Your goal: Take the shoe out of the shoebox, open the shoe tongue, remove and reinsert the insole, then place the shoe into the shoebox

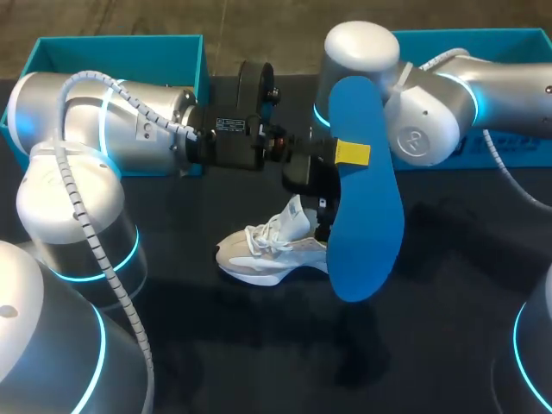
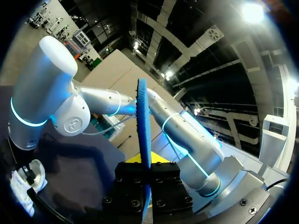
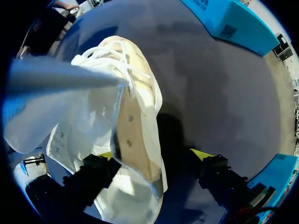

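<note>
Left arm and right arm over the dark counter point(image 1: 448, 259). The left claw point(image 1: 349, 153) is pinching the blue insole point(image 1: 366, 216) near its upper end. The insole hangs clear of the counter with its broad face toward the head camera, and it hides part of the right arm. In the left wrist view the insole point(image 2: 144, 121) appears edge-on, clamped between the two fingers of the left claw point(image 2: 147, 163).

The white shoe point(image 1: 263, 254) lies on the counter just beside the lower half of the insole, out of the box, laces up and heel toward the insole. The right claw point(image 3: 154, 156) is spread wide at the shoe's point(image 3: 135, 130) heel end. The collar stands between its fingers, and one finger point(image 3: 205, 156) is apart from the shoe.

A teal box point(image 1: 129, 52) sits at the far left of the counter, and a second teal box point(image 1: 483, 36) at the far right.
</note>
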